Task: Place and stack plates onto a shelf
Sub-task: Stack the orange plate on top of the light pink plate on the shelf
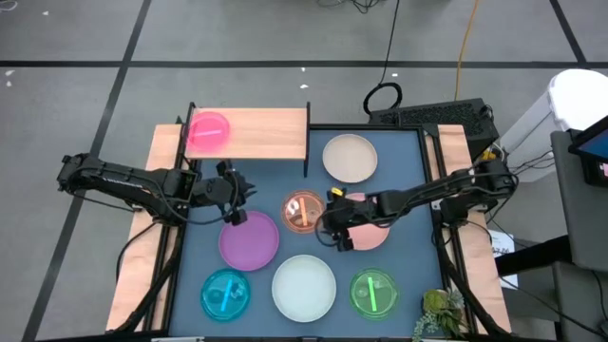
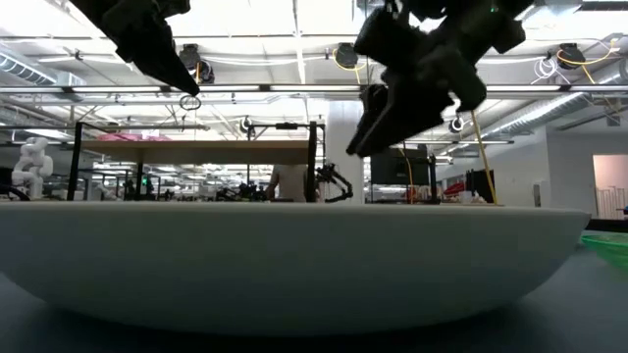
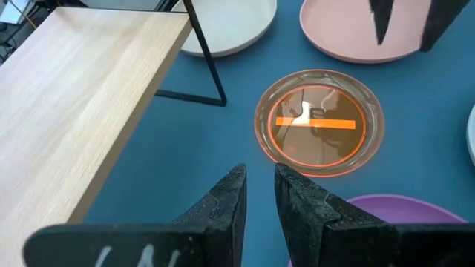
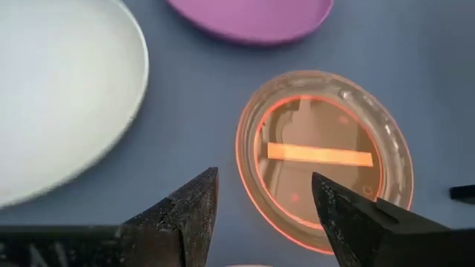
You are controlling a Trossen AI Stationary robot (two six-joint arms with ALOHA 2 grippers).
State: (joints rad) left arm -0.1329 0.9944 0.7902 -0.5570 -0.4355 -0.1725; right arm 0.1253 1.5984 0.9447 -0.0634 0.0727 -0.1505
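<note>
The light-wood shelf (image 1: 256, 135) stands at the far left of the table, with the magenta plate (image 1: 207, 131) on its left end. On the blue mat lie the cream plate (image 1: 350, 157), orange plate (image 1: 304, 211), pink plate (image 1: 372, 233), purple plate (image 1: 249, 239), cyan plate (image 1: 226, 293), white plate (image 1: 304, 288) and green plate (image 1: 373, 293). My right gripper (image 4: 263, 194) is open and hovers over the near rim of the orange plate (image 4: 326, 156), touching nothing. My left gripper (image 3: 260, 189) hangs between the shelf and the purple plate, its fingers only a narrow gap apart and holding nothing.
The shelf's thin black legs (image 3: 211, 74) stand near the orange plate (image 3: 319, 122). Long wooden strips run along the table's left and right sides. A small green plant (image 1: 442, 313) sits at the near right corner. In the low view the white plate (image 2: 294, 265) fills the foreground.
</note>
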